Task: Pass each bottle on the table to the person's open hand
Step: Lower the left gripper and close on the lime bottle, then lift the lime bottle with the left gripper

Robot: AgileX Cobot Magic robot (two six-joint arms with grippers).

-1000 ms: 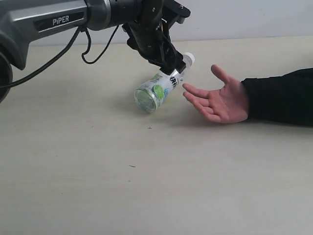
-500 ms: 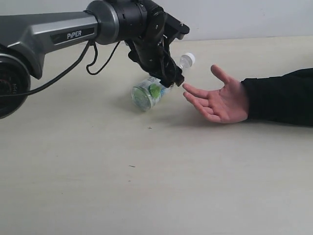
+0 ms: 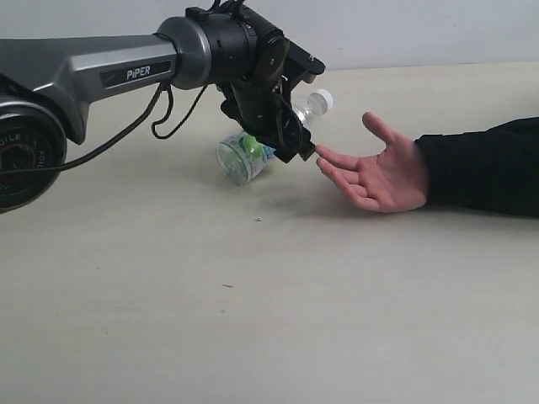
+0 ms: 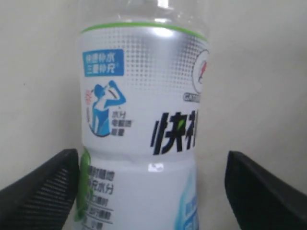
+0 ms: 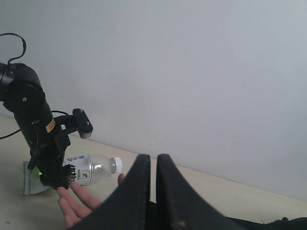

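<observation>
A clear bottle (image 3: 242, 156) with a white cap (image 3: 320, 101) and a white, blue and green label lies on the table (image 3: 253, 320), cap pointing towards the far right. My left gripper (image 3: 283, 136) straddles its middle, open. In the left wrist view the bottle (image 4: 144, 120) fills the gap; one finger (image 4: 43, 191) is at the label's edge, while the other finger (image 4: 264, 191) stands clear of it. The person's open hand (image 3: 379, 177) rests palm up just right of the gripper, its fingertips close to it. My right gripper (image 5: 153, 165) is shut and empty, looking over the hand (image 5: 76, 199) and the bottle (image 5: 91, 168).
The person's black sleeve (image 3: 480, 168) lies along the table's right side. A pale wall (image 5: 192, 72) rises behind the table. The left arm's grey link (image 3: 101, 67) and its cable (image 3: 160, 118) reach in from the upper left.
The left arm has moved lower over the bottle. The bottle's base has shifted a little left and back. The hand has stayed still.
</observation>
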